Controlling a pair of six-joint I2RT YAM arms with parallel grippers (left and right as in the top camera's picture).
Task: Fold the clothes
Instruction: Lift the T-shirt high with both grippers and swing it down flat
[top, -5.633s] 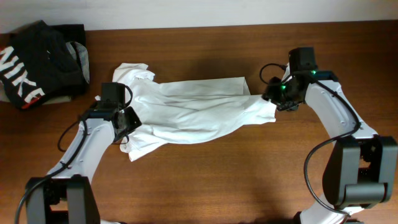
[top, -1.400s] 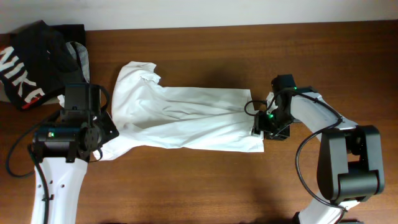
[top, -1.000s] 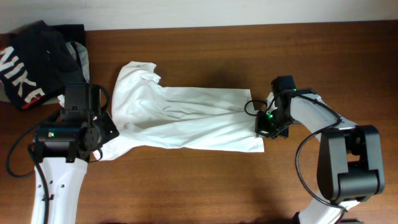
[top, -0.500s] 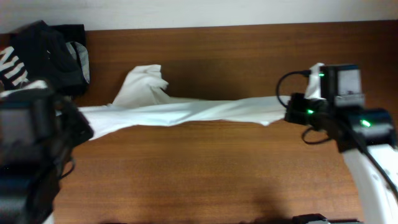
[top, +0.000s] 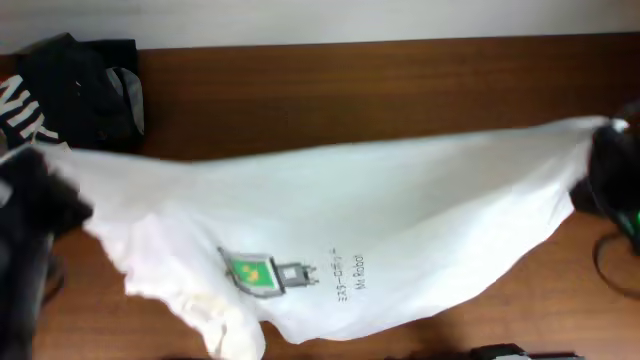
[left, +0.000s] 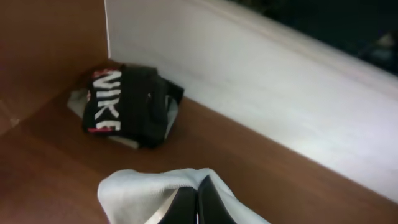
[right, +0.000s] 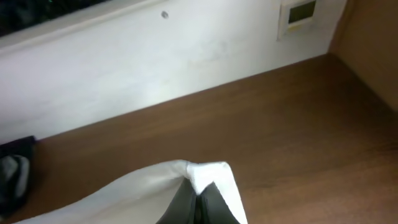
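Note:
The clothes, a white T-shirt (top: 380, 220), hang stretched wide in the air high above the table, close under the overhead camera. A small green printed logo (top: 265, 272) with dark lettering shows on the fabric. My left gripper (top: 45, 205) holds the shirt's left end and my right gripper (top: 610, 165) holds its right end; both look blurred. In the left wrist view the dark fingers (left: 189, 204) are shut with white cloth (left: 137, 190) draped over them. In the right wrist view my gripper (right: 198, 200) is likewise shut on a white corner (right: 208, 171).
A black garment with white NIKE lettering (top: 70, 95) lies on a grey garment (top: 133, 100) at the table's back left corner; the left wrist view shows the NIKE garment (left: 127, 106) too. A white wall (right: 155, 68) runs along the back of the wooden table (top: 330, 90).
Both arms have risen sharply, lifting the shirt off the table and spreading it out from a bunched band into a wide hanging sheet.

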